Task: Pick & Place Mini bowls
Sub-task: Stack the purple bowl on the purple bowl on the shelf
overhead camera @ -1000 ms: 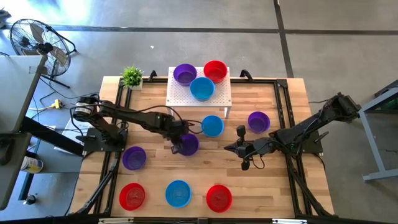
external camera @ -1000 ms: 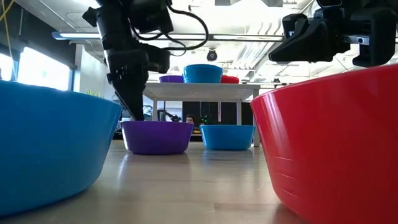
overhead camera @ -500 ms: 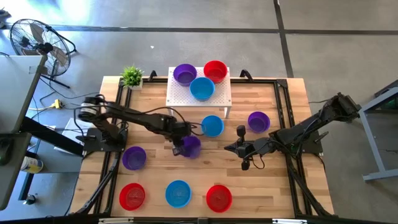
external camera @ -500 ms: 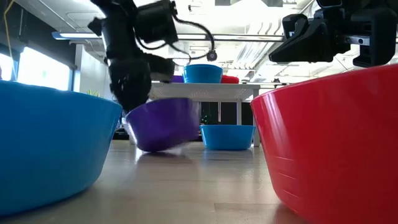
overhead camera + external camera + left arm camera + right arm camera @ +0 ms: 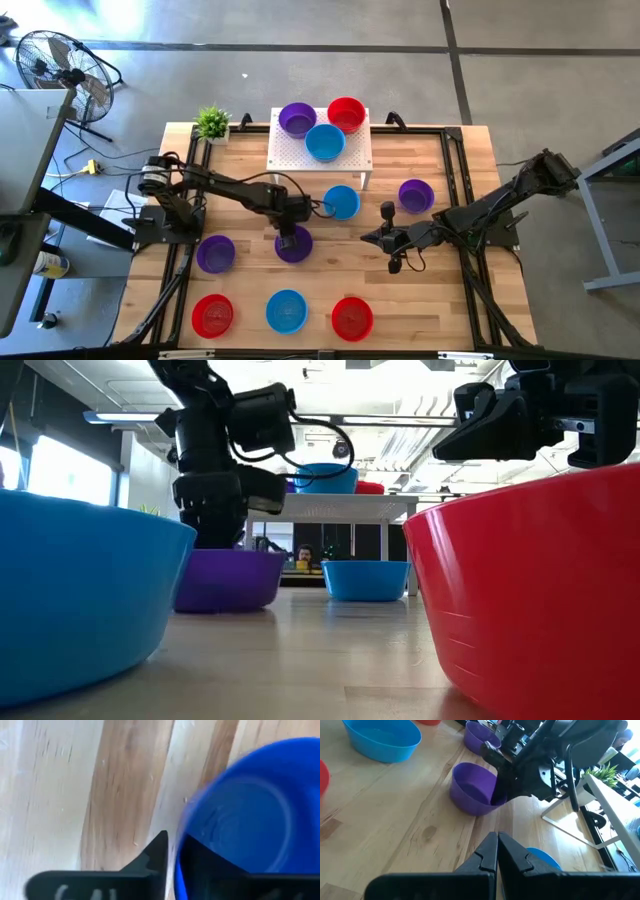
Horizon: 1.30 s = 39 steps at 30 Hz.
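Observation:
A purple mini bowl [image 5: 293, 249] stands on the table's middle, with my left gripper [image 5: 290, 234] shut on its far rim from above; the low view shows it [image 5: 226, 579] level on the wood. My right gripper [image 5: 368, 238] hangs shut and empty to the right of it, above the table. Other mini bowls rest on their bases: purple [image 5: 215, 254], blue [image 5: 342, 202], purple [image 5: 415, 195], and a near row of red [image 5: 212, 315], blue [image 5: 287, 311] and red [image 5: 351, 318]. A purple, a red and a blue bowl [image 5: 325, 142] sit on the white stand [image 5: 355, 155]. My left gripper pinches the purple bowl's rim [image 5: 179, 857] on its far side, one finger [image 5: 200, 862] inside the bowl and the other finger [image 5: 157, 852] outside. The fingers point down from above. The bowl sits upright with its base on the table [image 5: 470, 809].
A small green plant [image 5: 212, 123] stands at the far left corner. A black frame [image 5: 455, 150] runs round the table's edges. Bare wood lies between the middle bowls and the near row. A fan [image 5: 60, 65] stands on the floor to the left.
My left gripper has taken hold of the purple bowl's rim and come down a little. The bowl tipped up, base off the wood, half a second ago; now it stands level again, nearer the front.

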Tool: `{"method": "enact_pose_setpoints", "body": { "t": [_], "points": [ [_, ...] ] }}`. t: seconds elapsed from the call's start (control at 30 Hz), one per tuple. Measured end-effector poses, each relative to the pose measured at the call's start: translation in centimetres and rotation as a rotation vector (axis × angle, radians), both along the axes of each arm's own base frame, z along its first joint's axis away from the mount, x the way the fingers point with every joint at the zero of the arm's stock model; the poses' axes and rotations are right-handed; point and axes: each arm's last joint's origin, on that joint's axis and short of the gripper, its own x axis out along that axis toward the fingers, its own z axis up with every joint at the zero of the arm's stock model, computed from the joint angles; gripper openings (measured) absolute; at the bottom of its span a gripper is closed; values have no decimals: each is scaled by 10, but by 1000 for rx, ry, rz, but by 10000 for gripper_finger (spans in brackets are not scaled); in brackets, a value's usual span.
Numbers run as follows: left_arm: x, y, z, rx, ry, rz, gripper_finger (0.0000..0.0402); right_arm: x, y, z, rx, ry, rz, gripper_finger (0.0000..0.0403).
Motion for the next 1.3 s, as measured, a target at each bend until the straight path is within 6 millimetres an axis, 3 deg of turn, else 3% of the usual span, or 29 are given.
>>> {"method": "enact_pose_setpoints", "body": {
  "t": [0.1,0.33,0.53,1.0,1.13,1.3],
  "points": [
    [1,0,3,25,12,-22,8,0,0,0,0,0,0,0],
    [8,3,20,113,16,-27,4,0,0,0,0,0,0,0],
    [1,4,61,159,-12,3,2,0,0,0,0,1,0,0],
    [-56,10,152,264,-285,203,1,0,0,0,12,3,-5,0],
    [-81,25,176,259,-381,352,1,0,0,0,13,3,-7,0],
    [-109,65,194,270,-458,610,0,0,0,0,7,0,-4,0]
  ]
}}
